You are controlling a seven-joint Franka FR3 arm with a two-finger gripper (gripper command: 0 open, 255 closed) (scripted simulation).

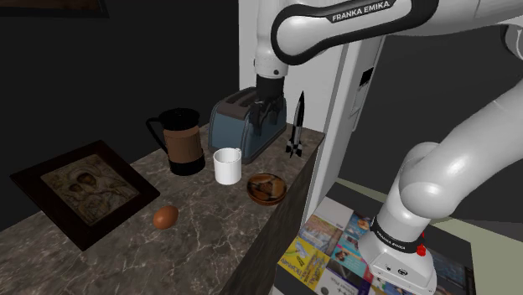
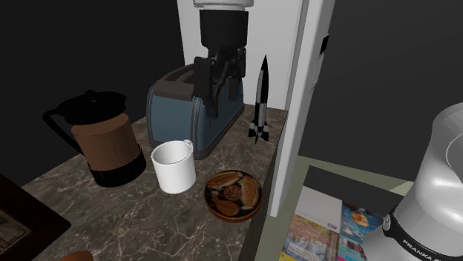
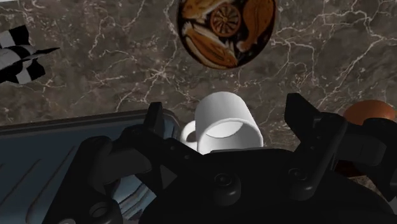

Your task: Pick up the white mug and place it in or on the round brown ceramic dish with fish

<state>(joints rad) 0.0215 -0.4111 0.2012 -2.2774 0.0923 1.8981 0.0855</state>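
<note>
a dark marble bench stands before black walls. the black two-finger tool hangs above a blue-grey metal toaster, and its fingers stand apart, open, with nothing between them. the white cylindrical mug stands upright on the bench in front of the toaster, between a brown and black french press and the round brown ceramic dish with fish pattern, just beside the dish. a small black and white rocket model stands near the bench edge. a brown egg lies near a dark framed picture.

FRANKA EMIKA on arm link, arm base
</note>
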